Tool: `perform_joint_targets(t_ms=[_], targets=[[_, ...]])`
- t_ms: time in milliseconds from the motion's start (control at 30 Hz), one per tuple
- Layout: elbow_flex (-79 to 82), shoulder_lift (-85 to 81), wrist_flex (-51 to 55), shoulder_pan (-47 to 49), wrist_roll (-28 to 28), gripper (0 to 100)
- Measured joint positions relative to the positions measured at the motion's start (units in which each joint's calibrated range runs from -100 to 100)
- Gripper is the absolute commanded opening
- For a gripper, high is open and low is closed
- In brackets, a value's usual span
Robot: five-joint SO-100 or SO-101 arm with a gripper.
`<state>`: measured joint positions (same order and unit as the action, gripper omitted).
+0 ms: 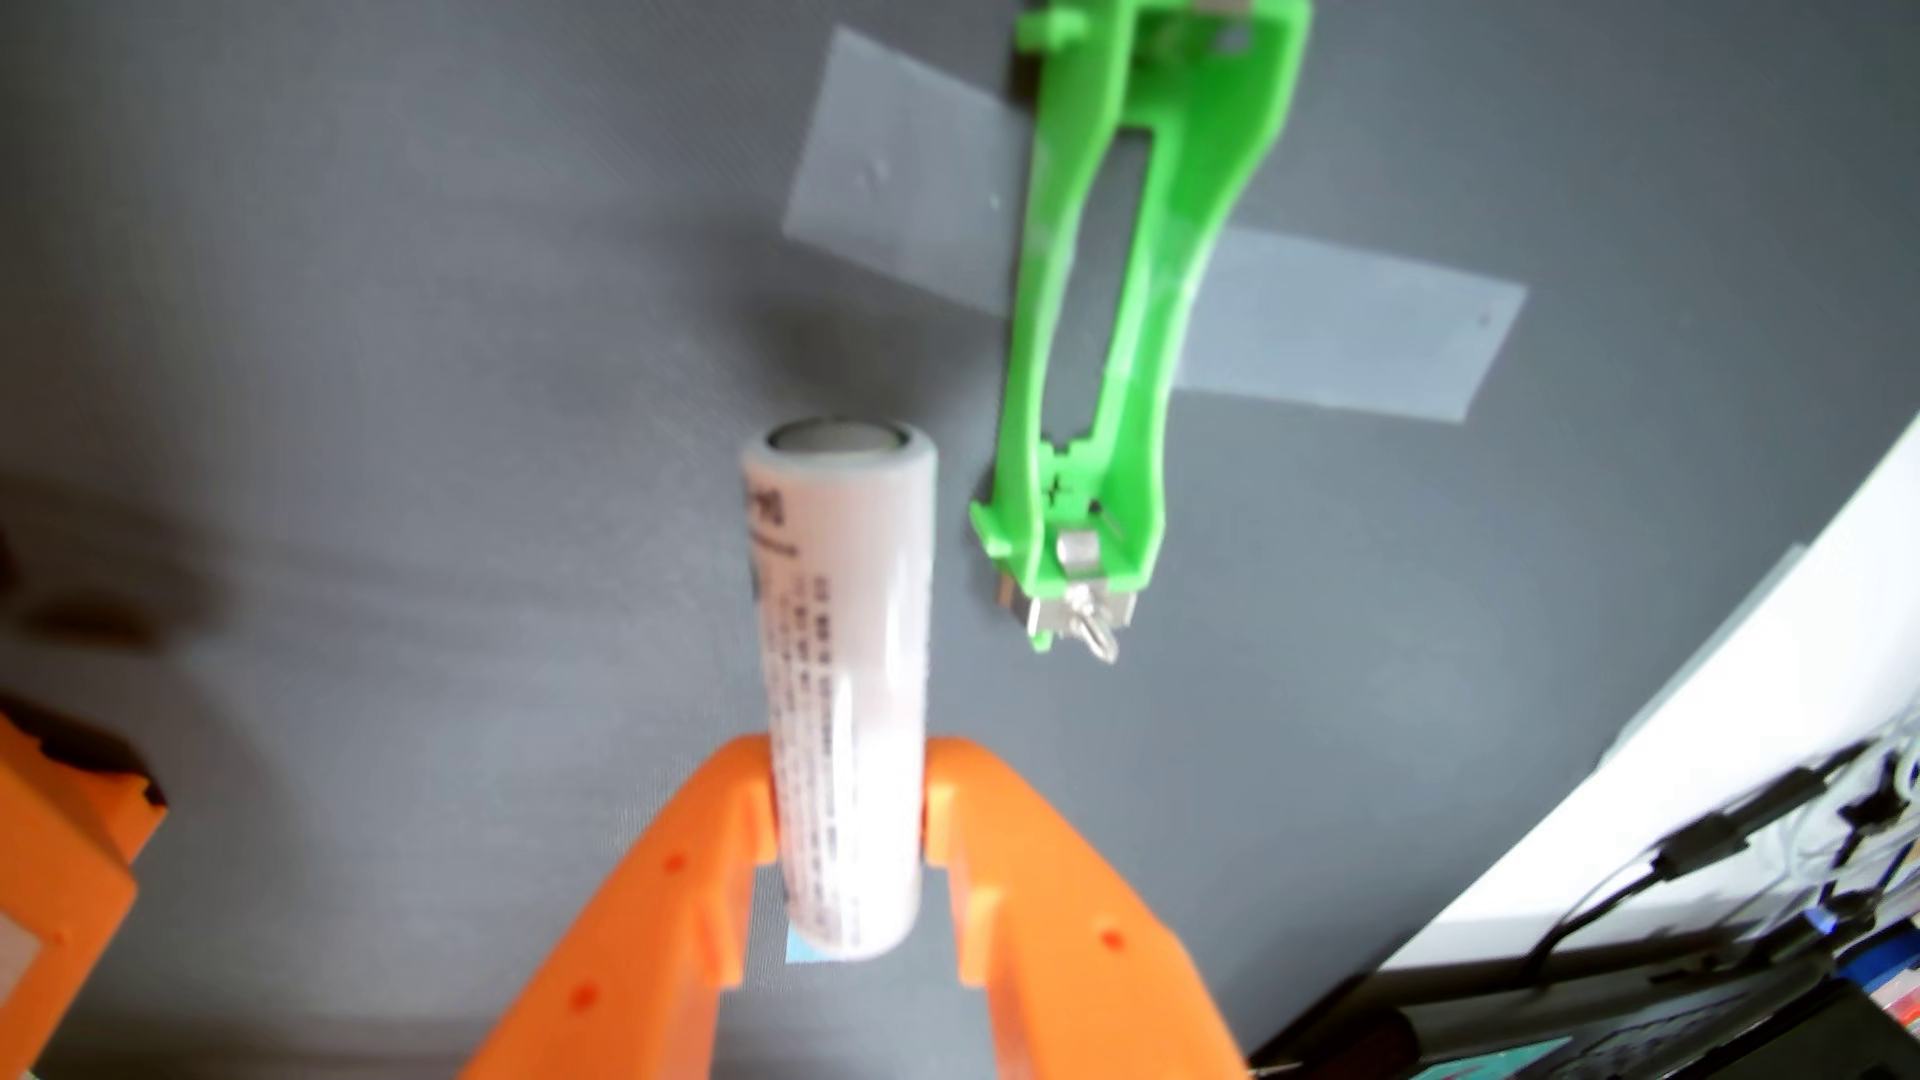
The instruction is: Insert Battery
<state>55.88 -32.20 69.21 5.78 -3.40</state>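
Grey mat [416, 363] covered most of the wrist view; texture soft w/ blur, dark shadow smudges at left edge.

Item 1: cylindrical battery [844, 685], white wrap, bare metal end cap facing toward camera. Printed text ran along its side, too blurred to read. Other end sat low between the orange fingers [686, 883], w/ a small blue patch showing just under it; what that patch was could not be told.

Item 2: orange gripper [847, 820], two fingers entering from bottom edge, clamped on the battery's lower part, one finger at each side. Finger bases cut off by frame bottom.

Item 3: green battery holder [1122, 312], single-cell cradle, lying on the mat to the right of the battery and apart from it, tilted slightly off the battery's axis. Cradle held no cell; mat visible thru the slot in its floor. Metal contact tab [1081, 602] w/ solder lug at near end. Far end cut off by top edge, only part of a second metal contact visible there.

Item 4: translucent tape strip [1351, 332], reaching under the holder's mid-section and sticking to the mat at both sides.

Misc.: white table edge [1662, 748] at right; beyond it dark cables [1714, 862] and clutter, indistinct. Orange arm part [62, 852] at lower left, cropped, not identifiable in detail.
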Motion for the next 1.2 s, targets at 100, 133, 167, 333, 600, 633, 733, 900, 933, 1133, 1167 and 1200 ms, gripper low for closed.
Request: perform_joint_targets(t_ms=[100,133,167,333,600,633,733,900,933,1133,1167,1200], targets=[[0.1,-0.2,0.0,2.5,-1.0,1],[0.1,-0.2,0.0,2.6,-1.1,1],[0.1,-0.2,0.0,2.8,-1.2,1],[1.4,-0.7,-2.2,3.9,-3.1,1],[7.7,-4.6,-10.0,6.5,-4.5,1],[8.0,-4.6,-10.4,6.5,-4.6,1],[8.0,-4.7,-10.7,6.6,-5.7,1],[8.0,-4.7,-11.0,6.7,-6.4,1],[8.0,-4.7,-11.0,6.7,-6.5,1],[8.0,-5.0,-11.0,6.6,-8.3,1],[8.0,-5.0,-11.0,6.6,-8.4,1],[8.0,-5.0,-11.0,6.6,-8.4,1]])
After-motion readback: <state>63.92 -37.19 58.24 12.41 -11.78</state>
